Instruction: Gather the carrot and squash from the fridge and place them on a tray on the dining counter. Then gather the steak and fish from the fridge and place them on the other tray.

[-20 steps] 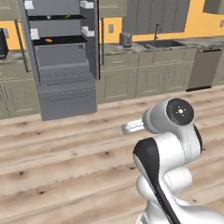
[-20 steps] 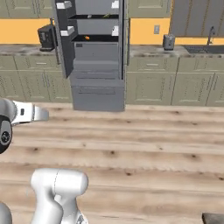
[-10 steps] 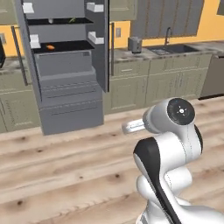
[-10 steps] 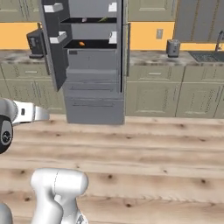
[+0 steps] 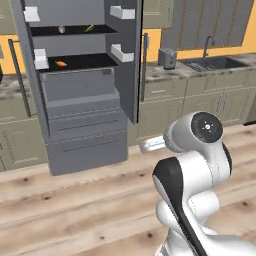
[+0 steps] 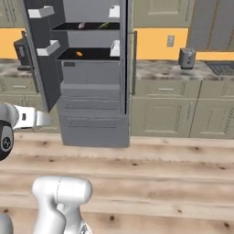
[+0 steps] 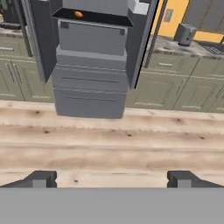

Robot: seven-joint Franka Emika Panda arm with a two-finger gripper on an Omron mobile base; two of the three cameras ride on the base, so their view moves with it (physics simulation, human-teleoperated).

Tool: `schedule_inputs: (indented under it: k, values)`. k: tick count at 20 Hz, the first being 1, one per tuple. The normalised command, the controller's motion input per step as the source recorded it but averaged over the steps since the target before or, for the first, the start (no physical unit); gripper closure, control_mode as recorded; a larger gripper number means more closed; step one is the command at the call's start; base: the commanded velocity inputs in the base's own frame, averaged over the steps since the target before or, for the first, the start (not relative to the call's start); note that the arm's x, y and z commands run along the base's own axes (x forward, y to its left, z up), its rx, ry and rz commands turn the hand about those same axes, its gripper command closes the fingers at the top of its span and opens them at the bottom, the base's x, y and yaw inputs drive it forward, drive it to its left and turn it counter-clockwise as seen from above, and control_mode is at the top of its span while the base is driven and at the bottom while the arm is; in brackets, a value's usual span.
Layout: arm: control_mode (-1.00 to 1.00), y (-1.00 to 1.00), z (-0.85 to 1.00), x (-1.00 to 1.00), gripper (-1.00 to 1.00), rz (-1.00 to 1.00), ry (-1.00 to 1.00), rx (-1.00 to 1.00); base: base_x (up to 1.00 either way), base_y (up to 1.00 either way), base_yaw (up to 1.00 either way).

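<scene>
Barely begun: small orange carrot (image 5: 60, 63) sits on the open grey fridge (image 5: 82, 120) shelf; two-finger gripper (image 7: 111, 178) jaws spread wide, empty, well short of it; nothing gathered.

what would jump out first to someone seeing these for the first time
The open grey fridge against the back wall, doors swung wide, with an orange carrot on its lower shelf. Then the white arm in the foreground, its open gripper aimed at the fridge over bare wood floor.
</scene>
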Motion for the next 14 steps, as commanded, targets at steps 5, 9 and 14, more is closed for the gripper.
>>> schedule_inputs:
  k: [5, 9, 14]
  values:
    - [1.0, 0.0, 0.0, 0.0, -1.0, 0.0, 0.0, 0.0, 1.0, 0.37, 0.0]
    - [1.0, 0.0, 0.0, 0.0, -1.0, 0.0, 0.0, 0.0, 1.0, 0.42, 0.0]
    - [1.0, 0.0, 0.0, 0.0, -1.0, 0.0, 0.0, 0.0, 1.0, 0.45, -0.01]
